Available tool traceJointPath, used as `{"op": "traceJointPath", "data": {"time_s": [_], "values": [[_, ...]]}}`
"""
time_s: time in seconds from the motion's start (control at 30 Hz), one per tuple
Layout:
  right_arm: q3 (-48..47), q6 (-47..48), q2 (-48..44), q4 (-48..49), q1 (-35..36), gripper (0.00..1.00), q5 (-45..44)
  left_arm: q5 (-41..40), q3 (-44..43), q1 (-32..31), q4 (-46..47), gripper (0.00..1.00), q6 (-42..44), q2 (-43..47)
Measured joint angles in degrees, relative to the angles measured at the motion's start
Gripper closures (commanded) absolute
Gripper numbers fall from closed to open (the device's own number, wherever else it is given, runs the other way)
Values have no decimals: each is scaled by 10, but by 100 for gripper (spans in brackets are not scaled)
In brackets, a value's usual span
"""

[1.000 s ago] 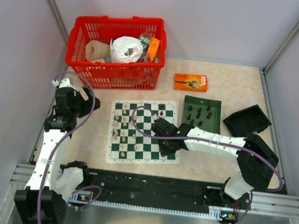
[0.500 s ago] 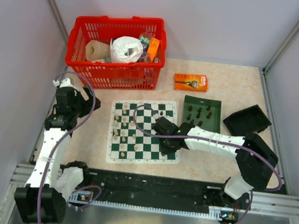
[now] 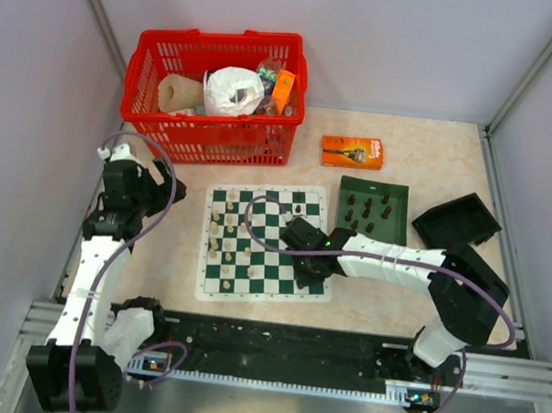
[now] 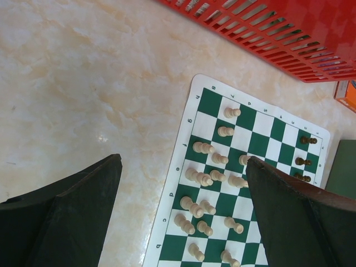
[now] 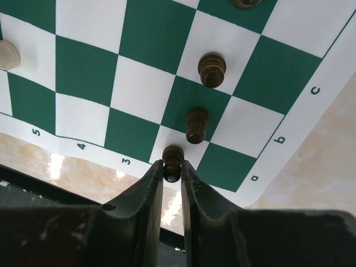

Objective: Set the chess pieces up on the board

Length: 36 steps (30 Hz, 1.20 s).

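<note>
The green and white board (image 3: 207, 289) lies mid-table. Cream chess pieces (image 4: 203, 178) stand in its two left columns, and a few dark ones (image 4: 307, 141) stand at its far right. My right gripper (image 3: 304, 242) is over the board's right part. In the right wrist view it (image 5: 172, 168) is shut on the head of a dark pawn (image 5: 173, 154) that stands upright on a white edge square. Two more dark pawns (image 5: 196, 123) stand just beyond it. My left gripper (image 3: 143, 190) is open and empty above the table, left of the board.
A red basket (image 3: 214, 93) of items stands at the back left. A dark green tray (image 3: 371, 210) holding several dark pieces sits right of the board, with a black tray (image 3: 455, 224) beside it. An orange box (image 3: 352, 152) lies behind the tray.
My right arm has shifted only slightly over the board's right part, still shut on the pawn. The left arm has not moved.
</note>
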<state>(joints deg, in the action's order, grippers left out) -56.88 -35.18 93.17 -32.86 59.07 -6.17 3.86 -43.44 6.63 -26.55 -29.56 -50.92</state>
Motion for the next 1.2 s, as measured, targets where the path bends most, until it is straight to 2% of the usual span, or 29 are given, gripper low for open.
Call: {"op": "traceJointPath", "data": {"time_s": [0.3,0.53,0.87,1.2], "values": [[2,0,0,-1,0,80,0,0,2,0,0,1,-2,0],[2,1,0,-1,0,71,0,0,7,0,1,1,-2,-3],[-7,7,-9,-15,-1,66,-11,0,7,0,1,1,-2,-3],[-11,17,-54,-16,-67,65,-43,0,7,0,1,1,-2,-3]]}}
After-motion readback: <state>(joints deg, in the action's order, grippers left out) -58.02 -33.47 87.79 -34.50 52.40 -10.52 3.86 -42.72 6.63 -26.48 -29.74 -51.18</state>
